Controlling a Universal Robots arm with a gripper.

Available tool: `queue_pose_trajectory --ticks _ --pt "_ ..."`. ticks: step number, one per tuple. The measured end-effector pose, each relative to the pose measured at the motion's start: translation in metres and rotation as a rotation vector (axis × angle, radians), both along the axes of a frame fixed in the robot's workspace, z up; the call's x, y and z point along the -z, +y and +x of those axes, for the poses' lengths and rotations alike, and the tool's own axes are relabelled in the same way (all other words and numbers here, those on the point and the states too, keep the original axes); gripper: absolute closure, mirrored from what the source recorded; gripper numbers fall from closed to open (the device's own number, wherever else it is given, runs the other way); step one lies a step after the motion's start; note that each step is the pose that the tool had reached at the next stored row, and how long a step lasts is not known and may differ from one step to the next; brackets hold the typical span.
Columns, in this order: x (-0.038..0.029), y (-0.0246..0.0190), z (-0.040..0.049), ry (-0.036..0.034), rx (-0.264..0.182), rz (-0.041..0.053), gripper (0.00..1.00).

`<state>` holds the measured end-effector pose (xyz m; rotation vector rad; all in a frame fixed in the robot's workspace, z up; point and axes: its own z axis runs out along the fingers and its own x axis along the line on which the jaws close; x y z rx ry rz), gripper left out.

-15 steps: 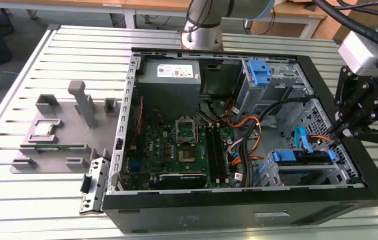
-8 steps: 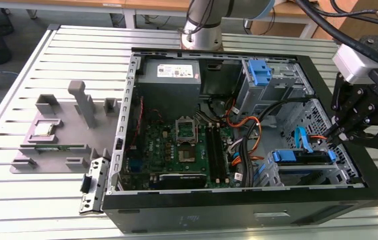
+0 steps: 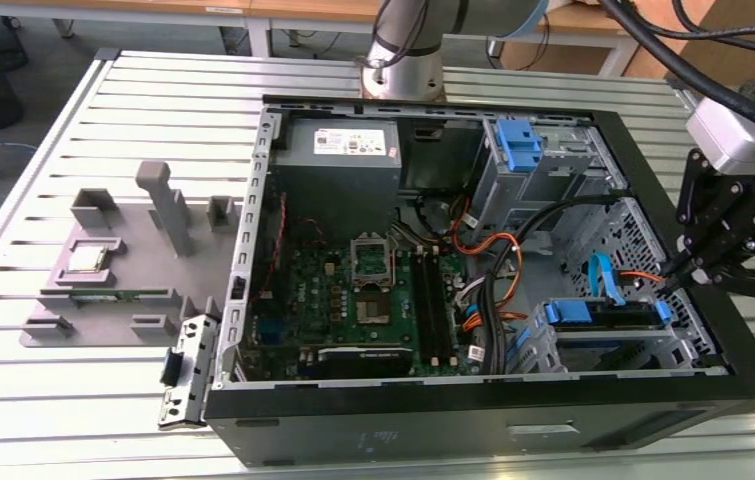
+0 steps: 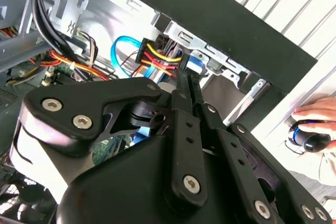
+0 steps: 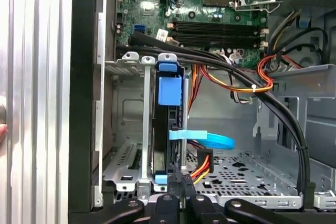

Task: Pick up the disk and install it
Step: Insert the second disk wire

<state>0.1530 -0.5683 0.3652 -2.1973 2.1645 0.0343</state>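
The disk (image 3: 607, 314) sits on edge in the drive cage at the front right corner of the open computer case, with its blue carrier frame showing. In the first wrist view the disk (image 5: 167, 140) stands between silver cage rails, a blue tab at each end. My gripper (image 3: 677, 285) hangs over the case's right wall, just beside the disk's outer end. In both wrist views the black fingers (image 4: 185, 85) lie close together, most likely with something thin between them. The gripper (image 5: 181, 184) reaches to the disk's near end, beside the red-yellow power cable and blue data cable.
The case (image 3: 484, 420) holds a motherboard (image 3: 350, 290), a grey power supply (image 3: 337, 145), an upright blue latch (image 3: 520, 145) and looping cables (image 3: 497, 260). A grey fixture (image 3: 124, 260) lies on the slatted table at the exterior view's left. A person's hand (image 4: 315, 116) rests outside the case.
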Motion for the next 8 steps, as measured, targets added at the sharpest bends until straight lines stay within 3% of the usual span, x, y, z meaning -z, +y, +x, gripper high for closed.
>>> queue_pose_trajectory --ticks 8 --pt "0.0009 0.0000 0.0005 0.0000 0.000 -0.0001 0.83"
